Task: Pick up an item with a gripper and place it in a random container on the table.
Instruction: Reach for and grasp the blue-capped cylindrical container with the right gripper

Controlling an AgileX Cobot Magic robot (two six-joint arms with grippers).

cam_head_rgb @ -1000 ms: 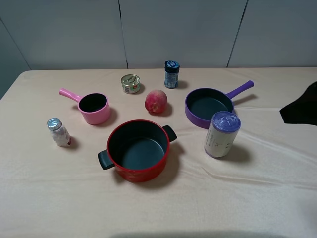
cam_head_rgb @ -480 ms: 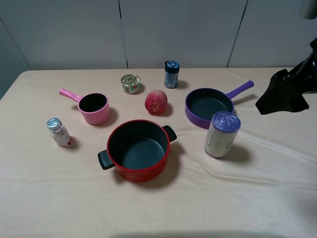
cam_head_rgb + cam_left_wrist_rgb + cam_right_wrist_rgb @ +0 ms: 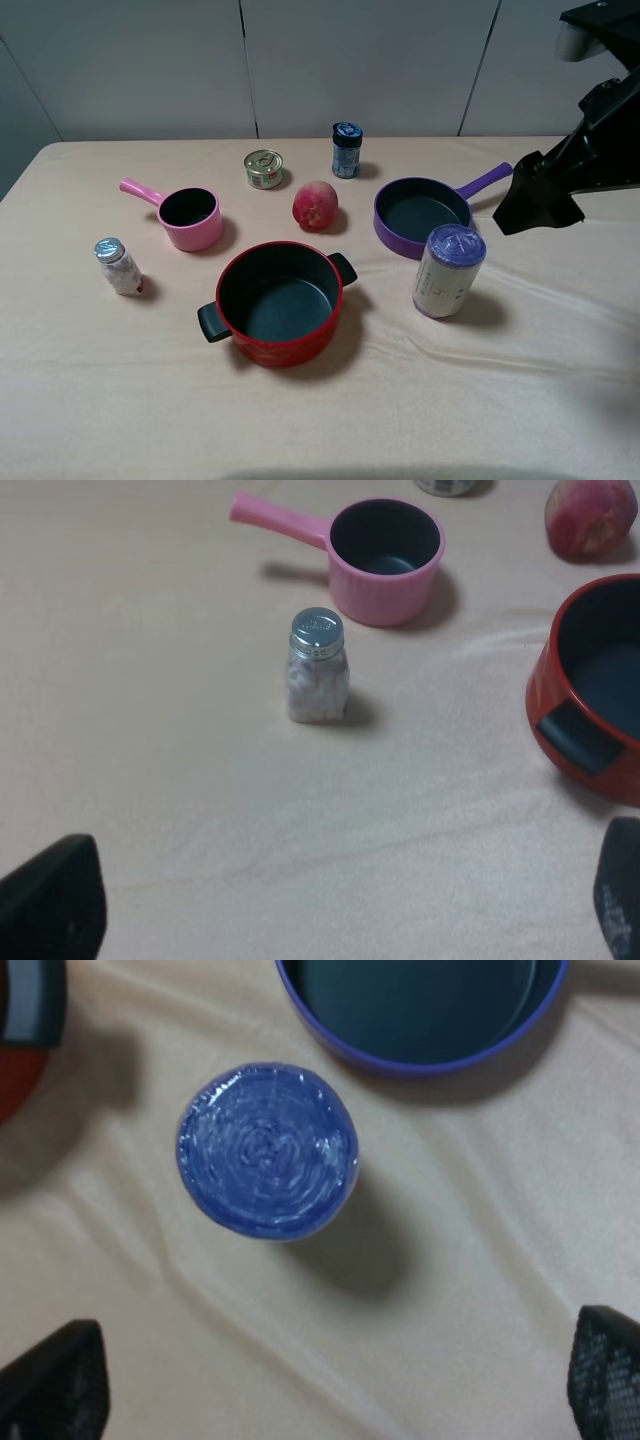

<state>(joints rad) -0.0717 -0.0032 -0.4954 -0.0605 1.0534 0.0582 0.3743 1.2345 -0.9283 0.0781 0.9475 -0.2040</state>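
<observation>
The item, a cream-white canister with a shiny purple top (image 3: 450,270), stands upright at the right of the table, in front of the purple pan. In the right wrist view its purple top (image 3: 268,1150) lies ahead of my open, empty right gripper (image 3: 330,1380). In the high view my right gripper (image 3: 527,203) hangs above the table, to the right of and behind the canister, apart from it. The container, a pink saucepan (image 3: 190,218), sits at the left and also shows in the left wrist view (image 3: 385,550). My left gripper (image 3: 335,900) is open and empty.
A red two-handled pot (image 3: 280,300) sits in the middle front. A purple pan (image 3: 420,215) is behind the canister. A peach (image 3: 315,205), a tin can (image 3: 263,168) and a blue-lidded jar (image 3: 346,150) stand at the back. A foil-capped bottle (image 3: 118,266) stands at the left.
My right arm has come in from the right edge, dipping slightly and moving left toward the canister. Nothing on the table has moved.
</observation>
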